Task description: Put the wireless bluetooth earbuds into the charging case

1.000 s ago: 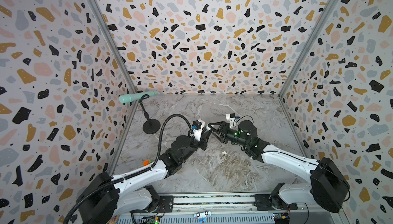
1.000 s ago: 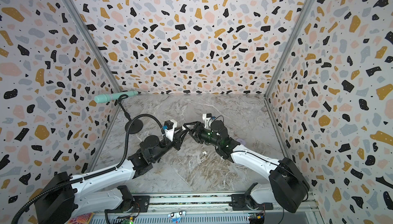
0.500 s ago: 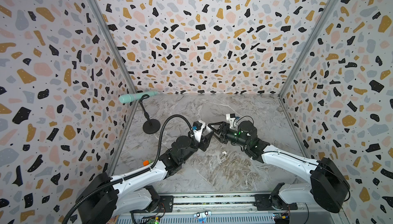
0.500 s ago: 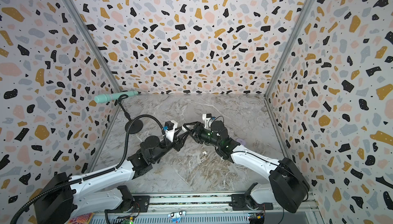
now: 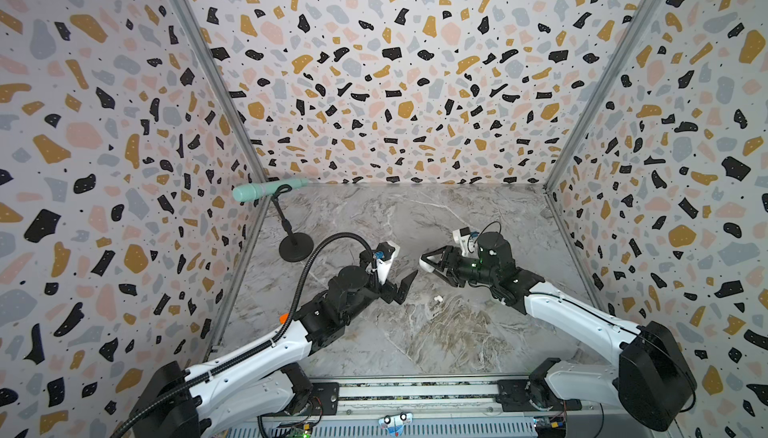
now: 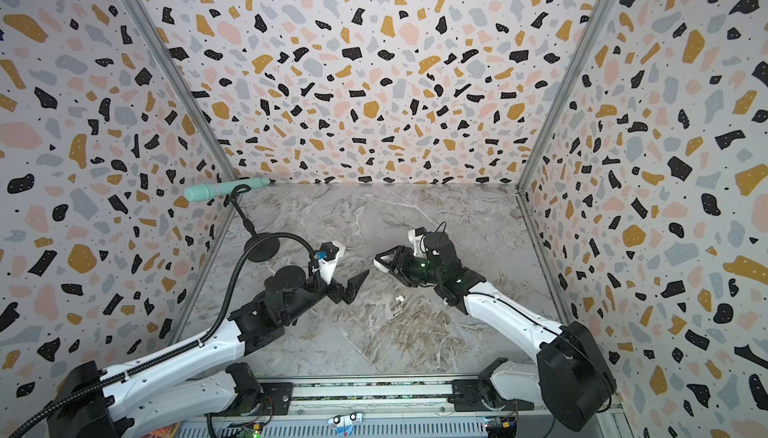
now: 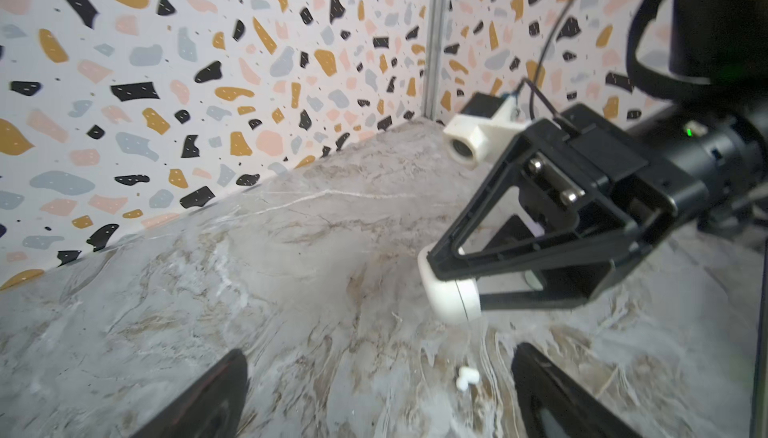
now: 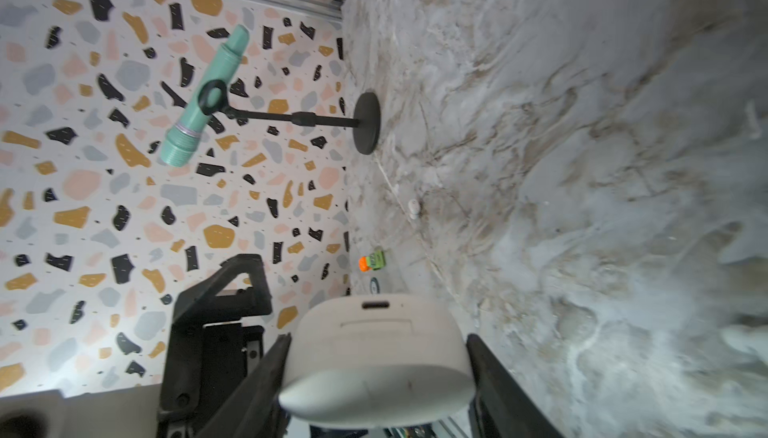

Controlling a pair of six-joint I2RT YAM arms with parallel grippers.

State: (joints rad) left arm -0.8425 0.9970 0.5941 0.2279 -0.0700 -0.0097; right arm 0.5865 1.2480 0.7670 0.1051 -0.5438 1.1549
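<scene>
Lying on the grey marbled desk (image 5: 415, 215): one small white earbud (image 5: 437, 299), bare surface all round it, touching nothing; another small white bud-like piece farther left, toward the microphone stand. Placed between the two arms in both top views (image 6: 400, 298), toward the front rail from both sets of fingertips. From the left hand (image 5: 407, 287), just off to the right, near level with the fingertip closer to the front. From the right hand (image 5: 430, 264), a little nearer the front and a touch to the right. Left hand: jaws spread wide, nothing between them. Through the left wrist camera, the earbud (image 7: 466, 377) close ahead on the desk but off-centre in the gap, much nearer one black finger (image 7: 544, 386) than its twin. Right hand: clamped on the white charging case (image 7: 451, 296), seemingly carried clear of the desk, lid looking shut, with the port and hinge panel facing the right wrist camera (image 8: 376, 357). Long axis of the earbud: too small to call with confidence, though a stubby stem seems to point roughly away from the left wrist camera. Judged nearer and free, hence the likelier picker: the left hand. Needed for that: a slight sideways shift to centre the bud, a drop to the desk, then a gentle close. Main risk: flicking so tiny and smooth a piece across the slick marble. No inserting without first getting that lid open. Plenty of room: teal microphone (image 5: 266, 189) on its black stand (image 5: 296, 244) well apart at the back left, terrazzo walls (image 5: 395, 82) far off.
</scene>
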